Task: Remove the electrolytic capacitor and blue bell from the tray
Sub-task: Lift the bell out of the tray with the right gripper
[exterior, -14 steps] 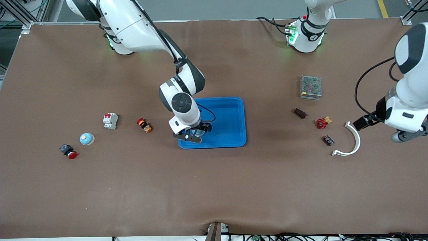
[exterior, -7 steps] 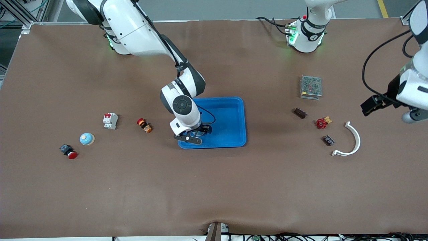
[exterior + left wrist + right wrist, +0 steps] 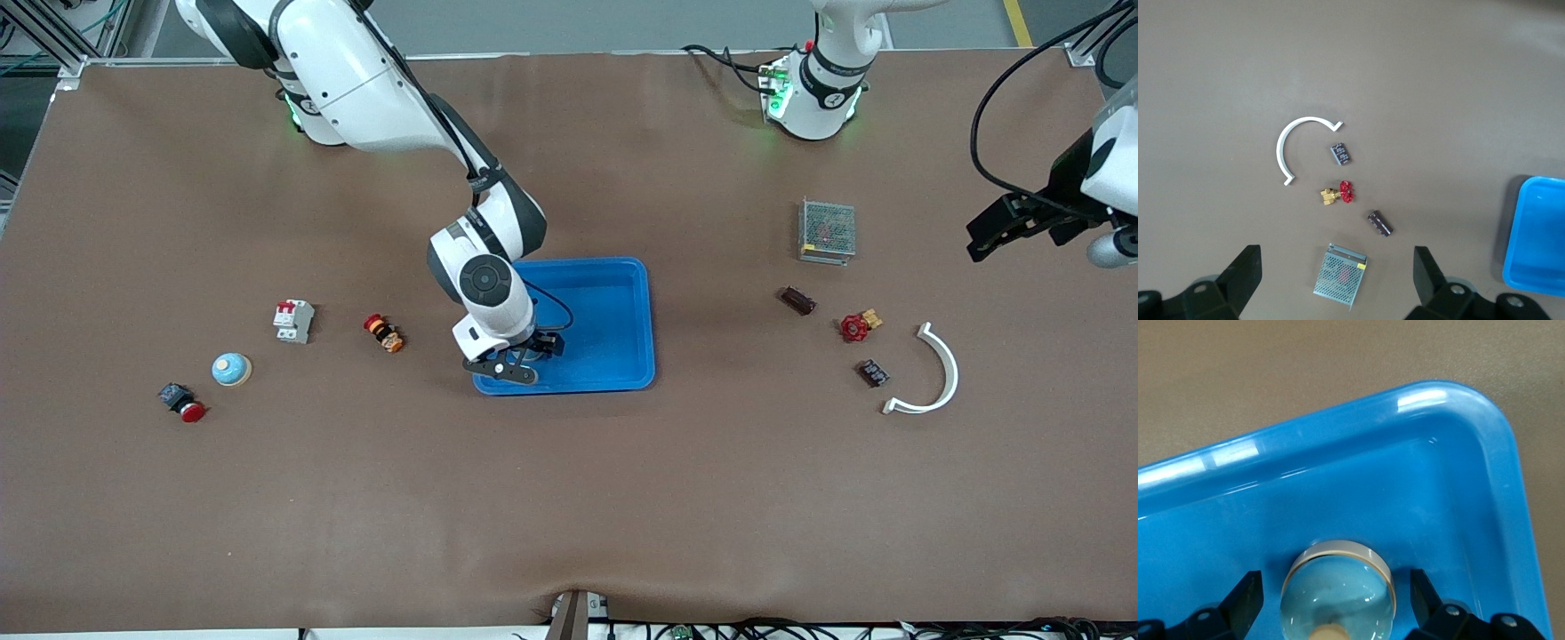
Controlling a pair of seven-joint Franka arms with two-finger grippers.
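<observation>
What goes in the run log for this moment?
right claw: open, around bell in blue tray | left claw: open, high over capacitor

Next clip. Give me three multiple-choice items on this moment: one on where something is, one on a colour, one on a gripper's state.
1. Where is the bell between the right gripper's fingers?
A. On the bare table
B. In the blue tray
C. On the mesh box

2. What colour is the curved piece at the left arm's end of the table?
A. White
B. Red
C. Black

3. How is the left gripper?
A. Shut on a small part
B. Open, holding nothing
C. Shut on the curved piece

Answers:
1 B: the bell rests on the floor of the blue tray, with the right gripper open around it.
2 A: the curved piece is white against the brown table.
3 B: the left gripper has its fingers wide apart, high over the table.
</observation>
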